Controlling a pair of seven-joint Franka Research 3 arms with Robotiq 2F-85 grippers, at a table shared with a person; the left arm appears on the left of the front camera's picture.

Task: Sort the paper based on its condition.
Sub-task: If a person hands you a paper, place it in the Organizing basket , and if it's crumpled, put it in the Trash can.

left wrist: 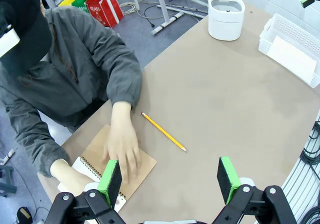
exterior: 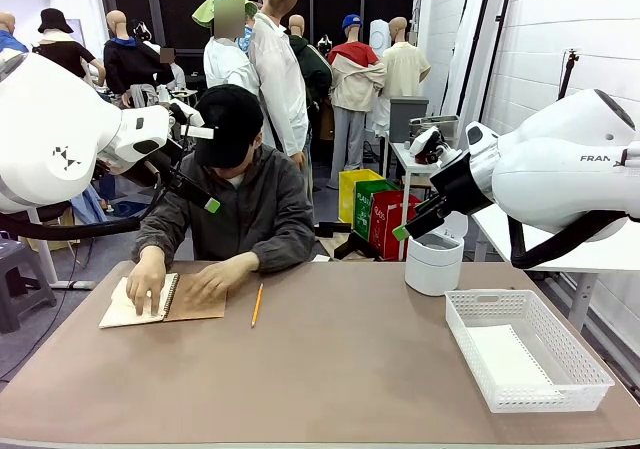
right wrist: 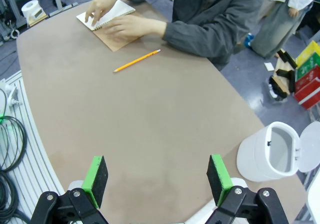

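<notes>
A person sits at the far side with both hands on an open spiral notebook (exterior: pixel 190 304) with a brown cover. One hand presses its white page (exterior: pixel 125 311). I cannot tell whether that page is loose. A flat white sheet of paper (left wrist: pixel 295 59) lies in the white basket (exterior: pixel 575 369). My left gripper (left wrist: pixel 169 176) hangs open and empty above the table's left part, near the notebook (left wrist: pixel 145 161). My right gripper (right wrist: pixel 157 176) is open and empty, high over the right side. In the front view both grippers are raised, the left gripper (exterior: pixel 200 169) and the right gripper (exterior: pixel 415 189).
A yellow pencil (exterior: pixel 257 306) lies just right of the notebook. A white lidded bin (exterior: pixel 434 261) stands open at the back right, behind the basket. Brown tabletop (exterior: pixel 340 379) spreads bare across the middle and front.
</notes>
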